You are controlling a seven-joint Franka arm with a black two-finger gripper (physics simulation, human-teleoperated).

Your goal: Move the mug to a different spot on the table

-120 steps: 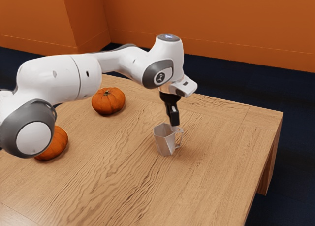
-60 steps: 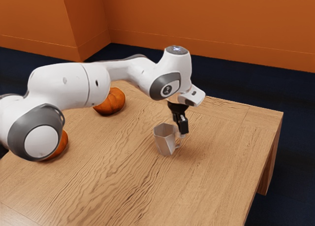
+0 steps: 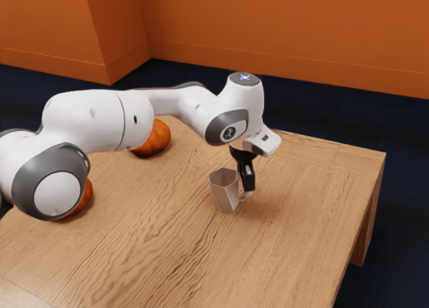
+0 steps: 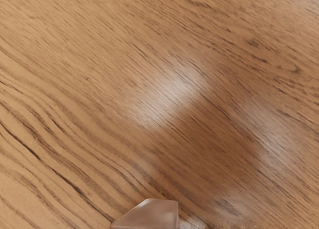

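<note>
Exterior view: the white arm reaches across the wooden tabletop from the exterior view's left, with its black end effector pointing downward at the handle side of the mug. The mug, pale grey and faceted, stands upright with its mouth open to the top, in the middle region of the tabletop, nearer the far edge than the near edge and well apart from the edge at the exterior view's right. The end effector is level with the mug's upper half and touching or just beside it; whether it is open or closed on the mug cannot be told. Two orange pumpkins lie well apart from the mug: one near the far edge, partly hidden by the arm, and another partly hidden behind the grey elbow joint. Wrist view: wood grain of the tabletop crossed by a soft shadow, with a pale faceted part of the mug just under the hand.
</note>
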